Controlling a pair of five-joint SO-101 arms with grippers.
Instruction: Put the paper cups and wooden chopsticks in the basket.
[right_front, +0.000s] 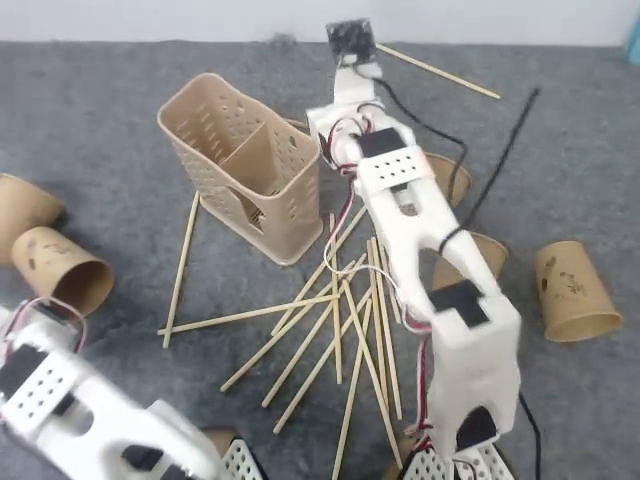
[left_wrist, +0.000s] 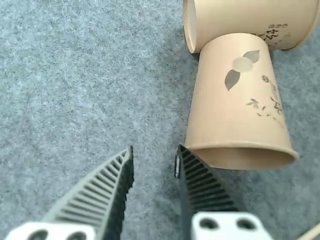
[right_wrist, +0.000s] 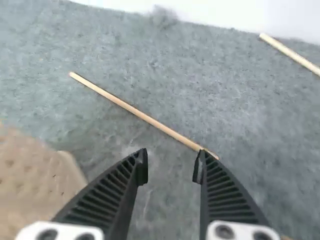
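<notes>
Cup (left_wrist: 237, 100) just beside left fingers (left_wrist: 202, 187) — (parted).

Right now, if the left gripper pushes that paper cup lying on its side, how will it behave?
The paper cup lies on its side and tapers, so it would probably roll in a curve, though the grey carpet may slow it. It looks thin-walled: likely light, and easily crushed by the left gripper. The second cup at its base may shift.

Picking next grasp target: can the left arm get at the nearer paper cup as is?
Probably yes. The left gripper is open; the nearer cup lies on its side just ahead, mouth toward it, nothing between. The second cup lying at its base might get nudged.
</notes>
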